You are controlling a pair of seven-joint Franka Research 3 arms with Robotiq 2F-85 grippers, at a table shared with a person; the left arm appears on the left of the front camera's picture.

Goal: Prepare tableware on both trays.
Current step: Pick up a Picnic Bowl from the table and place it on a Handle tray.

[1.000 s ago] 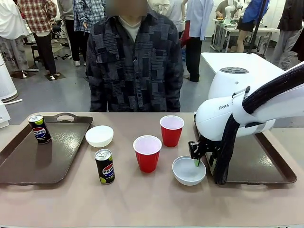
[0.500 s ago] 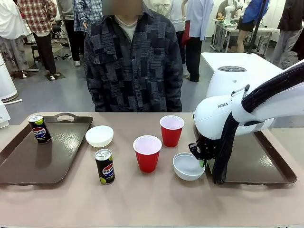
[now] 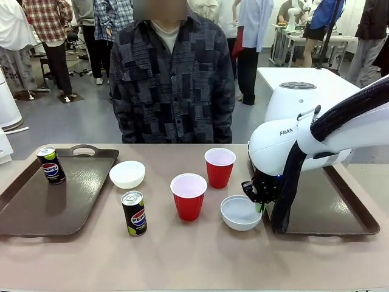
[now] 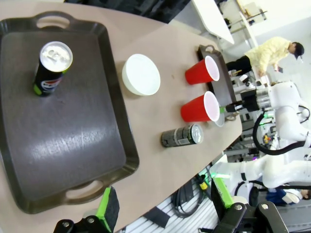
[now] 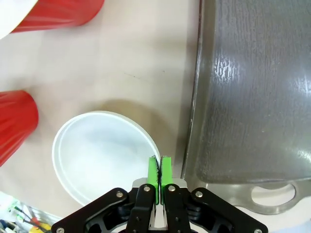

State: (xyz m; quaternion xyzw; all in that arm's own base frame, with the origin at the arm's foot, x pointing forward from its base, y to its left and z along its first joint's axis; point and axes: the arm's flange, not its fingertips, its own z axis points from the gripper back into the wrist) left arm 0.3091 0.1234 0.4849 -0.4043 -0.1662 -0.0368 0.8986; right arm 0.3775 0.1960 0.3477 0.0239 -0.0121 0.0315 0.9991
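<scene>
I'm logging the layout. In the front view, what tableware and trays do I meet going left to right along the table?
left tray with left can → left bowl → table can → near cup → far cup → right bowl → right tray

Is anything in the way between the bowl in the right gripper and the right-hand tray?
Nothing visible. The right gripper is shut on the rim of the bowl, and the tray lies directly beside it, its surface bare there.

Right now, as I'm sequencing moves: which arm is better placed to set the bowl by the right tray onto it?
Right. The right gripper is shut on the bowl rim, beside the right tray; the left gripper hangs open near the left tray.
</scene>
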